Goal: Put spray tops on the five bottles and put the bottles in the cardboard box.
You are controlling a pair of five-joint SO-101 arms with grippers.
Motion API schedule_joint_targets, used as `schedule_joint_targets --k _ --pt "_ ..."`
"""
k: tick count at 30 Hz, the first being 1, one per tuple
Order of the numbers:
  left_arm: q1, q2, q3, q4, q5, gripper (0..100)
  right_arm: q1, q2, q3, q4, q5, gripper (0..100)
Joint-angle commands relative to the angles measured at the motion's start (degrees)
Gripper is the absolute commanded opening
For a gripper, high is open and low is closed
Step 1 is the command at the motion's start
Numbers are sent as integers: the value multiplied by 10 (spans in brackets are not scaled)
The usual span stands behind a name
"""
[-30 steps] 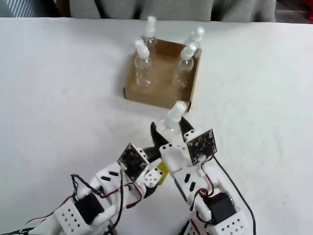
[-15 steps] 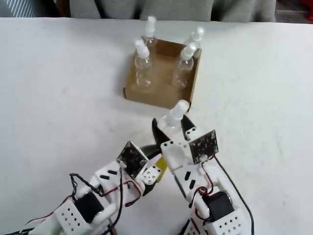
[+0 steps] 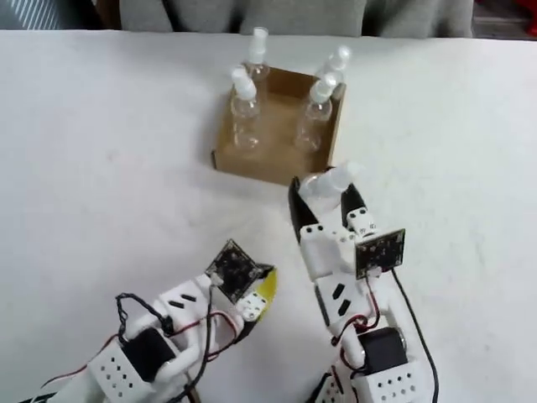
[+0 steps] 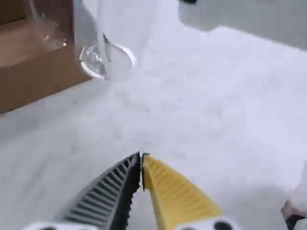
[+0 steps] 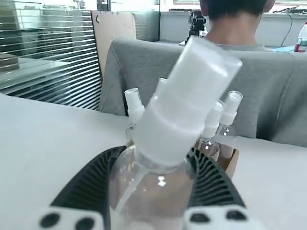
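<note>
The cardboard box (image 3: pixel 252 164) sits at the table's middle, with several clear bottles (image 3: pixel 244 109) wearing white spray tops upright in it. My right gripper (image 3: pixel 323 196) is shut on one more bottle (image 3: pixel 334 179), held tilted just in front of the box's near right corner. In the right wrist view that bottle (image 5: pixel 182 124) with its spray top fills the space between the black fingers (image 5: pixel 91 184); the boxed bottles (image 5: pixel 228 120) stand behind. My left gripper (image 3: pixel 264 290) is shut and holds nothing, low over the table near the front. Its wrist view shows the held bottle's base (image 4: pixel 105 57) beside the box (image 4: pixel 33 72).
White table surface (image 3: pixel 101 168) lies open to the left and right of the box. A grey padded backrest (image 5: pixel 268 96) runs along the far edge. The two arms' bodies stand apart at the near edge.
The right gripper has carried the bottle away from the left gripper, up and rightward toward the box's near right corner. The left gripper has stayed nearly where it was.
</note>
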Motion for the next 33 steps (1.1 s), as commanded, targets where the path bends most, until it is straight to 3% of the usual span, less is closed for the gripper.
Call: schedule_joint_targets --k 1,7,15,19,23,33 --pt "-57 -9 -18 -1 -13 24 7 0 -6 -30 -2 16" --pt "-197 -9 18 -2 -141 24 9 21 -32 -63 31 16" --pt "-342 -8 33 0 -163 24 10 194 -134 -130 34 16" --pt "-375 -7 33 16 -163 24 20 301 -177 -171 35 16" --pt "-374 -8 33 55 -163 26 49 410 -207 -242 35 16" --pt "-374 -8 33 57 -163 27 66 663 -275 -385 34 16"
